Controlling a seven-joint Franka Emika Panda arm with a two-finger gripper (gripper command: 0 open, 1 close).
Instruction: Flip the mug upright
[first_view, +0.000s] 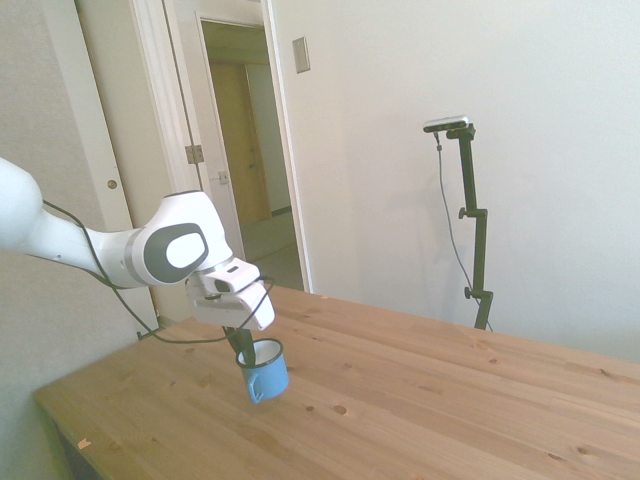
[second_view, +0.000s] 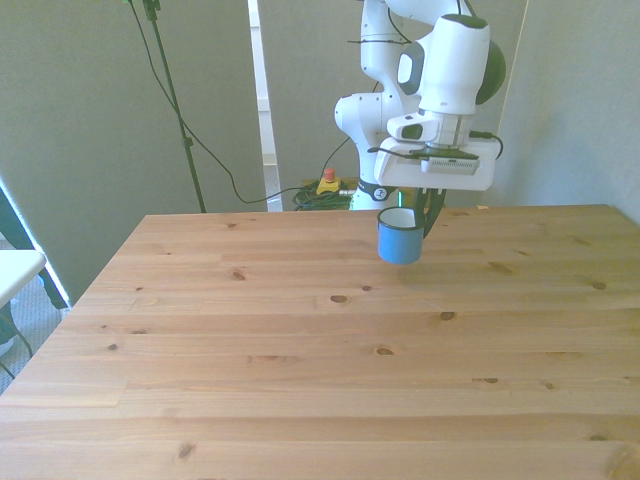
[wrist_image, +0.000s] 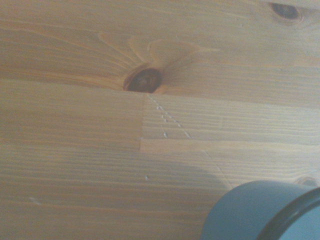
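Mug (first_view: 264, 371) is pinched at its rim by the gripper (first_view: 243, 352) (mouth up, tilted), above the worktop (first_view: 420, 400). Lowering and release are called for next.

The side camera stands off the table (first_view: 420, 400), well back. The front camera faces across it. The wrist camera looks down, close. All share the mug (first_view: 264, 370) at the front view's one o'clock.

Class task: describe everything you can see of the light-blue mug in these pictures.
The mug is small, light blue outside and white inside, with a thin dark rim and an enamel look. It hangs mouth-up, slightly tilted, just above the wooden table, whether it touches the wood is unclear. The pincer is shut on its rim at one side. The side view seems to show a small loop handle low on its wall.
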